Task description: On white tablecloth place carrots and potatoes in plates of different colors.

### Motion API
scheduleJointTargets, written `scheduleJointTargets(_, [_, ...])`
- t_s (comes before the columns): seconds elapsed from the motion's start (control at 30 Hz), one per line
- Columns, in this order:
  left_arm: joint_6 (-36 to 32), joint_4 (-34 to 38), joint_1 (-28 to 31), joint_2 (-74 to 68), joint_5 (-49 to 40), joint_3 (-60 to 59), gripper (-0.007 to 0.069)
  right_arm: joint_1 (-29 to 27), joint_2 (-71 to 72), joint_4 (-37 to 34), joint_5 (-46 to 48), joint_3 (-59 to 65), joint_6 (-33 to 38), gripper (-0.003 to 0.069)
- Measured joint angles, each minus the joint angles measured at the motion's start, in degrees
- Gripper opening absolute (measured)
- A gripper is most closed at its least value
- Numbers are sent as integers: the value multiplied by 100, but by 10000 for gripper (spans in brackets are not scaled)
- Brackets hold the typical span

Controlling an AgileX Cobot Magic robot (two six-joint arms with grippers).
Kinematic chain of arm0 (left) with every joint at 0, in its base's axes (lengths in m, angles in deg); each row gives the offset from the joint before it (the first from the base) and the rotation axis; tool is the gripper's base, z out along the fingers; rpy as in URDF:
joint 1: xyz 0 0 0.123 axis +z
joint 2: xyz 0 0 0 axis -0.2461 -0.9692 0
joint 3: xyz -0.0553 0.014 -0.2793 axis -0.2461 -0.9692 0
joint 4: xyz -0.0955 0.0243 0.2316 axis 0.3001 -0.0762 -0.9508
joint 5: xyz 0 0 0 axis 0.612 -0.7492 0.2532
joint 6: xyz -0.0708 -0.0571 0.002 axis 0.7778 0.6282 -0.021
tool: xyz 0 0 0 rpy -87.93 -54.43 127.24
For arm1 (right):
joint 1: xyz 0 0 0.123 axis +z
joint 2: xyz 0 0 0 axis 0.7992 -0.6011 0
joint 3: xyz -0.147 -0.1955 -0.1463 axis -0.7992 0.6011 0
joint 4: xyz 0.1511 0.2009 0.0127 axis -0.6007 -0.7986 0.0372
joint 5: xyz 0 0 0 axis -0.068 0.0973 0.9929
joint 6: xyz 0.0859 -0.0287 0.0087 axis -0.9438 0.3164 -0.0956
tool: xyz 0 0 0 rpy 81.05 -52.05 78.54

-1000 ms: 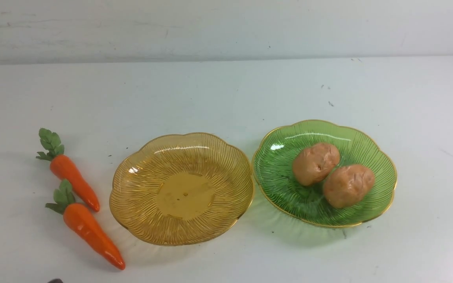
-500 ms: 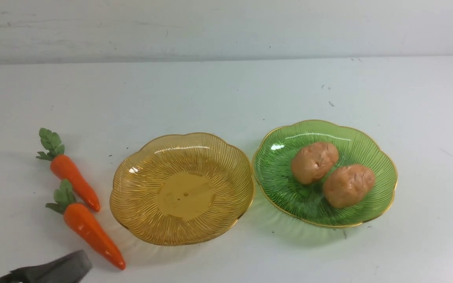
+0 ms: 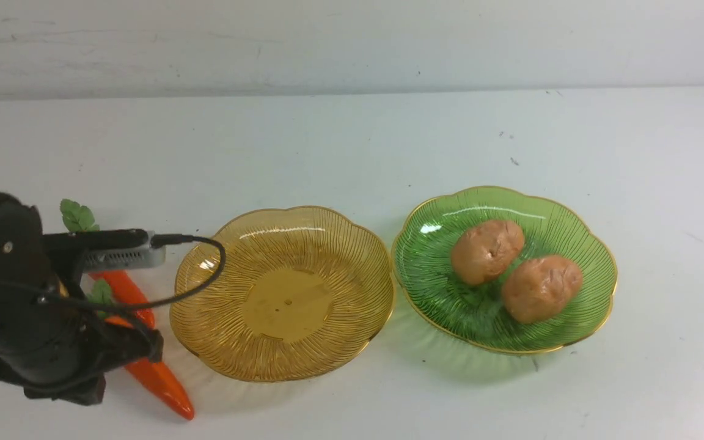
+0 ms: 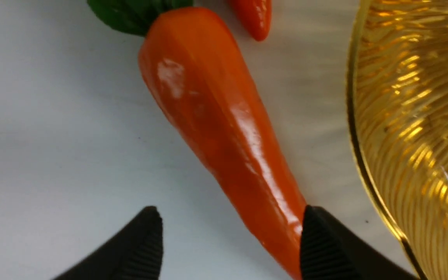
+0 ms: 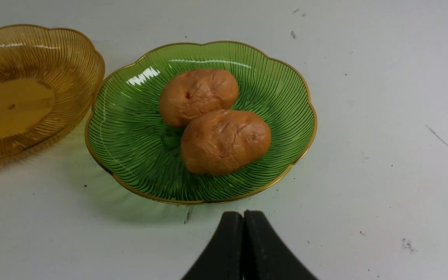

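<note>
Carrots (image 4: 216, 116) glossy, tapered, plates (image 3: 285, 299) ribbed, scalloped

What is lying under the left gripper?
The nearer carrot lies on the white tablecloth below the open left gripper, its tip beside one finger. In the front view the arm hides much of it and of the farther carrot.

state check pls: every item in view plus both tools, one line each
amber plate: upright, empty
green plate: upright, holds both potatoes
potatoes: in the green plate, touching each other
near carrot: lying on the white tablecloth, not gripped
far carrot: lying flat, partly hidden in the front view
left tool: open, above the near carrot
right tool: shut, empty
</note>
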Motion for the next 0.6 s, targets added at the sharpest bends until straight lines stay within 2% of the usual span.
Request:
scheduleJointTargets(0.23, [728, -351, 0, -275, 188, 0, 503, 0, 0, 0, 0, 0, 12, -15])
scheduleJointTargets(0.6, [1101, -510, 0, -806, 539, 11, 503, 0, 0, -10, 0, 0, 12, -15])
